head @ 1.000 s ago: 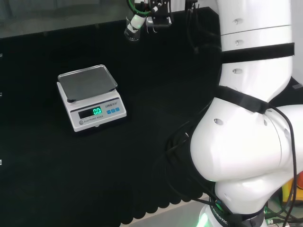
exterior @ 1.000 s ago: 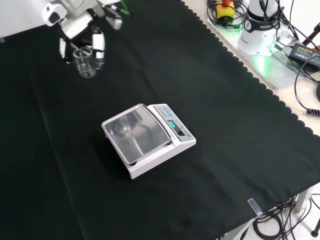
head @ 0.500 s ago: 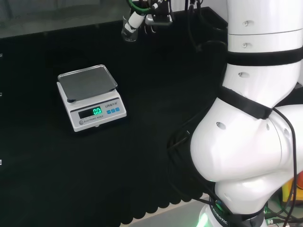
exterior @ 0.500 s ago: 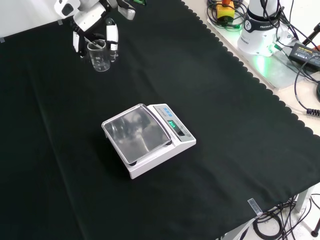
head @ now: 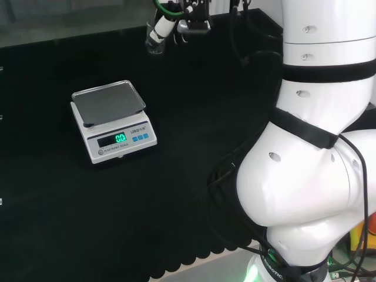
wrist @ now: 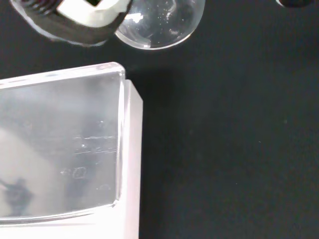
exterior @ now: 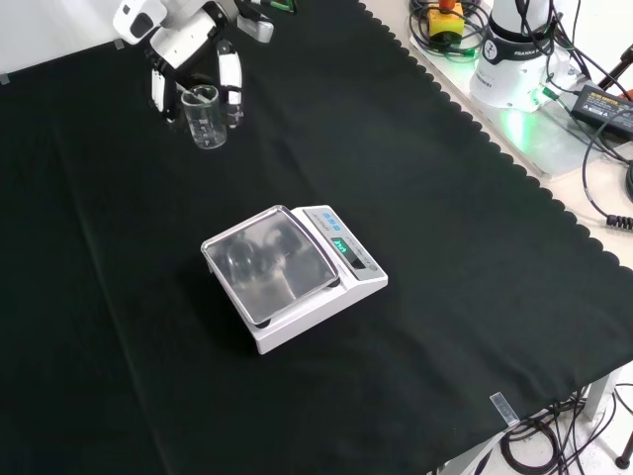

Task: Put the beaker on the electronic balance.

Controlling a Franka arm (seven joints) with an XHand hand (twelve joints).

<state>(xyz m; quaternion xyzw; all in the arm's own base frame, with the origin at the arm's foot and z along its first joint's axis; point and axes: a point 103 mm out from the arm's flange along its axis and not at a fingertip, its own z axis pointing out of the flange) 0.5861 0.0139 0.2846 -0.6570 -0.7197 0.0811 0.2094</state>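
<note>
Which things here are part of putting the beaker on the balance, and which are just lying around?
Part of the job:
- beaker, held in the hand
- electronic balance, its pan bare

Just lying about:
- black cloth
- cables and a power brick beside the arm's base

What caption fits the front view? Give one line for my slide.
The hand, fingers curled round a clear beaker, carries it above the black cloth, short of the electronic balance.
</note>
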